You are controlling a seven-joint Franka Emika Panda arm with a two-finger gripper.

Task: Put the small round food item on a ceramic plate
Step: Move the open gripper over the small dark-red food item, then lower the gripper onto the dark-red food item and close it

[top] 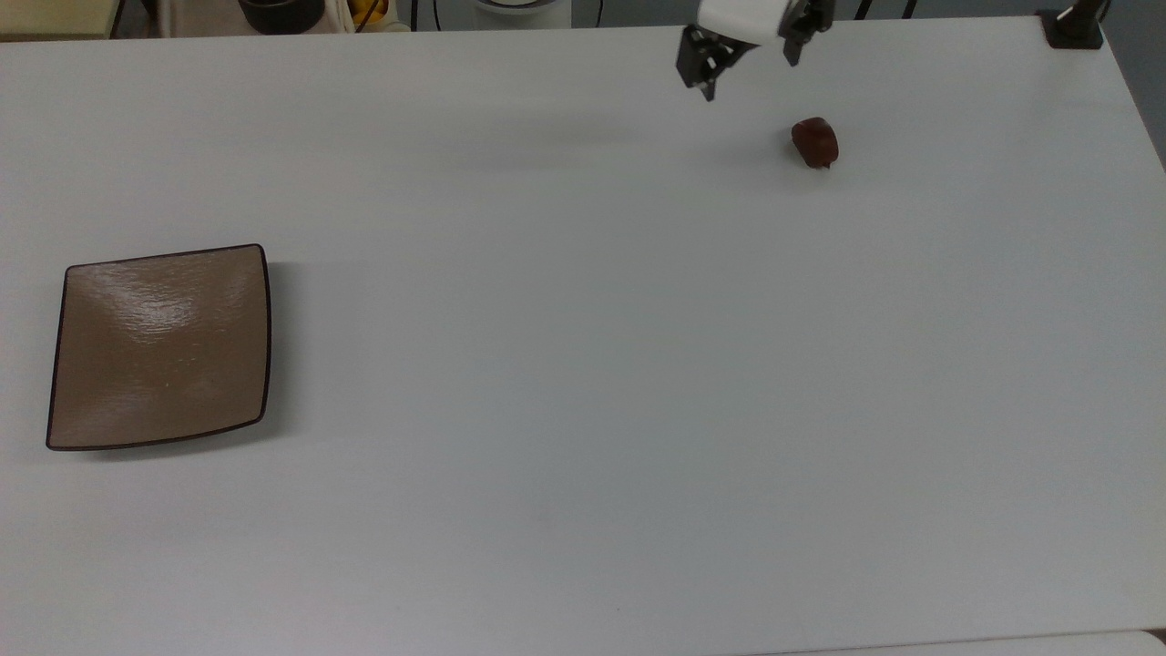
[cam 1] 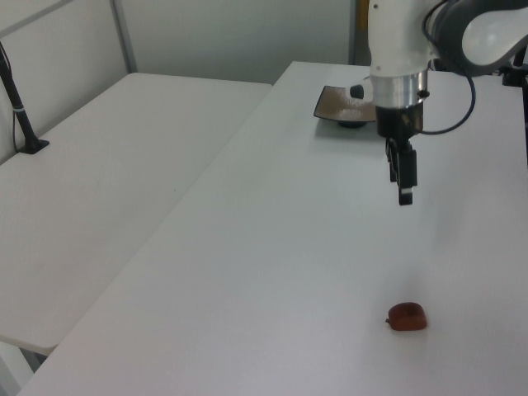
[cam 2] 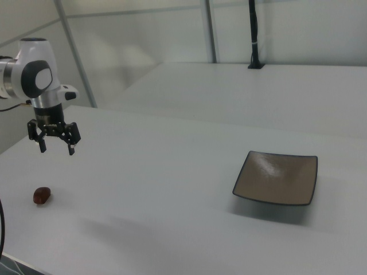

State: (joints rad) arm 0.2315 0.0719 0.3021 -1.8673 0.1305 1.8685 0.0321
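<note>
Hovering: gripper above the worktop, upper right of the top view, touching nothing.
Fingers: spread apart, nothing between them; one tip sits lower left of the white wrist housing in the top view, the other at its right.
Fingers, right view: gripper at left of frame, both tips pointing down, clear gap between them.
Fingers, left view: gripper seen edge-on, upper right of centre, fingers overlapping in line of sight.
Food item: small round food item lies on the bare worktop, upper right of the top view, just lower right of the gripper, not touching it.
Food item, other views: lower right of the left view, below the gripper; lower left of the right view, below the gripper.
Plate: ceramic plate flat on the worktop at the left edge of the top view, well apart from food item and gripper.
Plate, other views: top centre of the left view, partly behind the arm; right of centre in the right view.
Plate contents: bare glossy surface.
</note>
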